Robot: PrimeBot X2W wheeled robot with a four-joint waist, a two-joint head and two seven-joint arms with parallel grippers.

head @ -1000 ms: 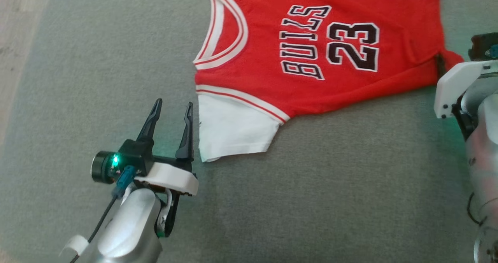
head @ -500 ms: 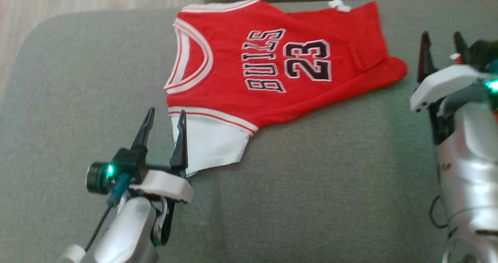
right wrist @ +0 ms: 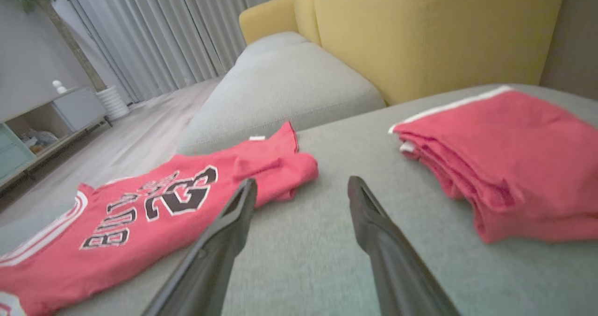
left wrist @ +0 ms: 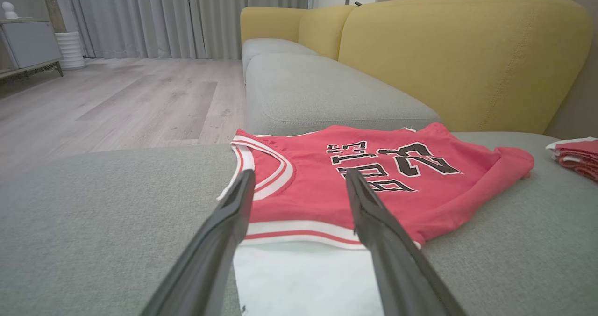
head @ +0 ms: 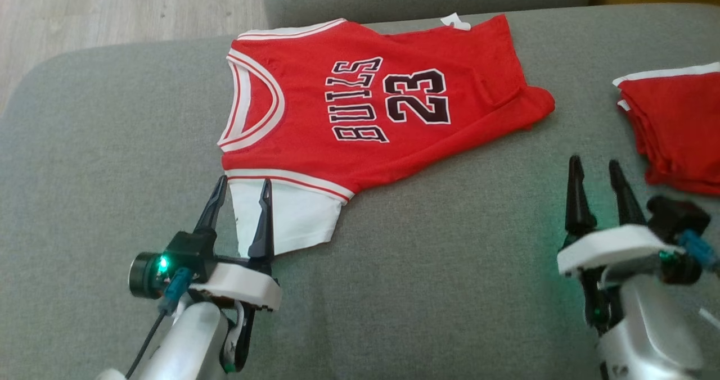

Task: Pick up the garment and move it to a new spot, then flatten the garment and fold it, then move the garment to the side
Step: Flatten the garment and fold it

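Note:
The garment (head: 365, 104) is a red jersey with "BULLS 23" on it, lying sideways on the grey sofa seat (head: 450, 279), collar to the left. One white sleeve (head: 298, 217) sticks out toward me, and the hem end at the right is rumpled. My left gripper (head: 243, 183) is open and empty, its fingers straddling the sleeve's left edge. The left wrist view shows the left gripper (left wrist: 299, 175) with the sleeve (left wrist: 303, 278) under it and the garment (left wrist: 383, 185) ahead. My right gripper (head: 593, 163) is open and empty over bare cushion, apart from the hem. From the right wrist, the right gripper (right wrist: 302, 183) points past the garment (right wrist: 154, 208).
A folded stack of red cloth (head: 675, 127) lies at the right, close to my right gripper, and appears in the wrist views (left wrist: 577, 154) (right wrist: 514, 157). Yellow backrests (left wrist: 458, 59) stand behind the seat. Wooden floor (head: 112, 9) lies beyond the cushion's left edge.
The head camera has tilted, shifting the whole picture. My right gripper has drawn back from the garment's hem toward me. My left gripper has edged from beside the sleeve to over its edge.

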